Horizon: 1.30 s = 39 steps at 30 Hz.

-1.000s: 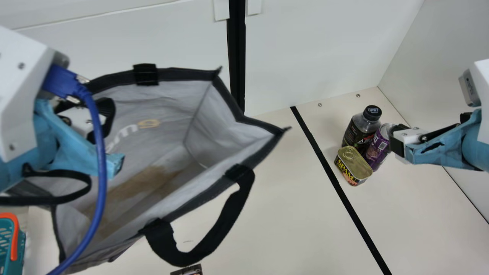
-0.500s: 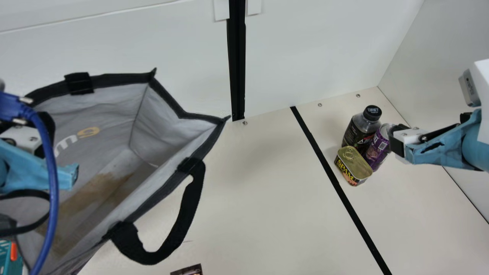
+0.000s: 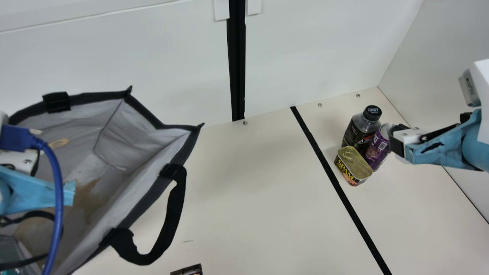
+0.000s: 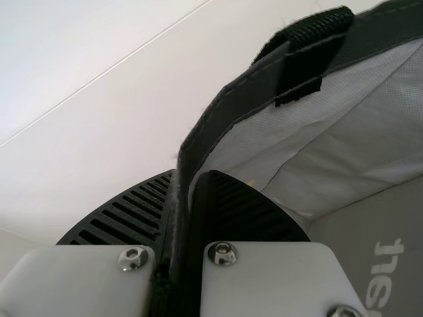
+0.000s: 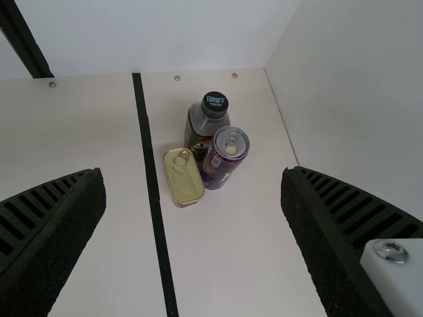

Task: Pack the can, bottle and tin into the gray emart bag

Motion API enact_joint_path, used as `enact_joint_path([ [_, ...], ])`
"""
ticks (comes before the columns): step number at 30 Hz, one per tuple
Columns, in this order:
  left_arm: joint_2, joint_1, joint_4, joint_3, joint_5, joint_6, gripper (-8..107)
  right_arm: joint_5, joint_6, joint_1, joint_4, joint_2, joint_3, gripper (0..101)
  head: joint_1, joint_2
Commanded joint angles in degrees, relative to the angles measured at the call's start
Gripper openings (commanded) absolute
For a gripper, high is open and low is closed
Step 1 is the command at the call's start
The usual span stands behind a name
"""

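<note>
Cream counter [image 3: 248, 183]: a thin black line [image 3: 336, 183] runs over it, from the back edge toward the front edge; a small dark printed thing [image 3: 187, 270] lies at the part near the front edge.
Big gray cloth bag with black trim [image 3: 122, 152]: toward the left edge of the counter; its mouth is wide open; I cannot tell if its bottom touches the counter; a black strap handle [image 3: 174, 214] hangs from its near rim.
Left tool [image 3: 23, 162]: at the bag; in the left wrist view the left tool [image 4: 193, 177] is closed on the bag's black rim, pinching it.
Blue cord [image 3: 58, 198]: hangs down from the left arm, in front of the bag.
Clear bottle with a black cap and dark label [image 3: 361, 128]: upright, near the far right corner of the counter.
Tall purple can with a silver top [image 3: 378, 147]: upright, just beside the bottle, on the side toward the right edge.
Short tin with a gold lid and pull ring [image 3: 353, 164]: lid up, just in front of the bottle and can; all three are outside the bag.
Right tool [image 3: 395, 140]: above the counter's right part; open, holding nothing.
</note>
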Motion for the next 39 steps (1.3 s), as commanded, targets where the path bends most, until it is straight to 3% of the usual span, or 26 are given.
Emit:
enact_joint_path([
  [1, -0.22, -1.06, 4.21, 2.56, 0.41, -3.45, 10, 0.0, 0.0, 0.0, 0.0, 0.0, 0.0, 91, -1.3, -0.05],
  [11, -1.07, -6.32, 11.4, 10.49, 2.75, -13.52, 10, 0.0, 0.0, 0.0, 0.0, 0.0, 0.0, 91, -1.3, -0.05],
  [21, -0.77, -11.41, 11.66, 14.7, 5.06, -19.55, 10, 0.0, 0.0, 0.0, 0.0, 0.0, 0.0, 91, -1.3, -0.05],
  [31, -0.07, -13.81, 7.35, 16.01, 5.02, -22.06, 10, 0.0, 0.0, 0.0, 0.0, 0.0, 0.0, 91, -1.3, -0.05],
  [39, -0.1, -11.85, -2.16, 16.47, 0.31, -21.2, 10, 0.0, 0.0, 0.0, 0.0, 0.0, 0.0, 91, -1.3, -0.05],
])
